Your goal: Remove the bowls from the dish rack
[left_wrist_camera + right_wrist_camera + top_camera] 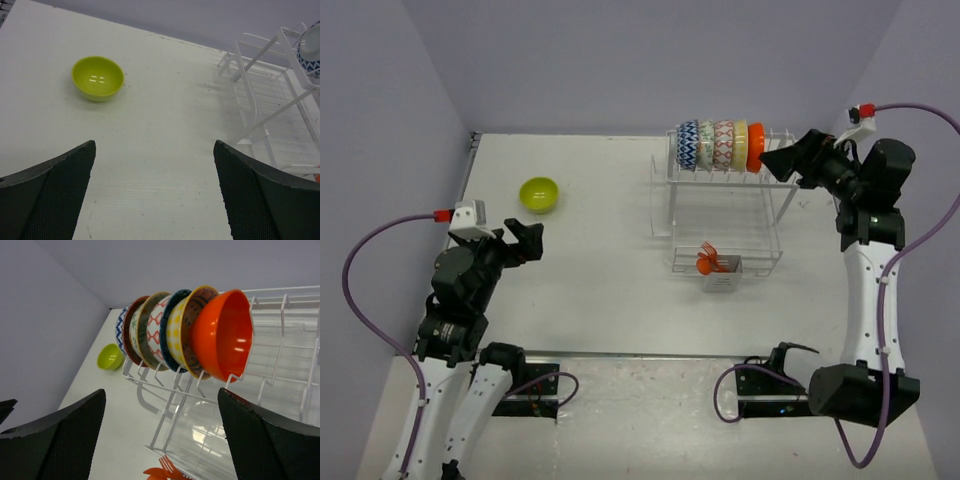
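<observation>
White wire dish rack [725, 215], bench [600, 270] 1 o'clock: glossy orange round bowl [756, 147] outermost of five. Lime-green round bowl [539, 194]: bench 10 o'clock. R end effector [775, 160] spread, empty, near orange; L end effector [525, 240] same. Rec: straddle orange rim only.

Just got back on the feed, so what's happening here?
The lime-green bowl sits on the table, out of the dish rack. The left arm hangs near it, jaws open, empty. The right arm points open jaws at the orange bowl, end of five in the rack's top row; nothing gripped.
</observation>
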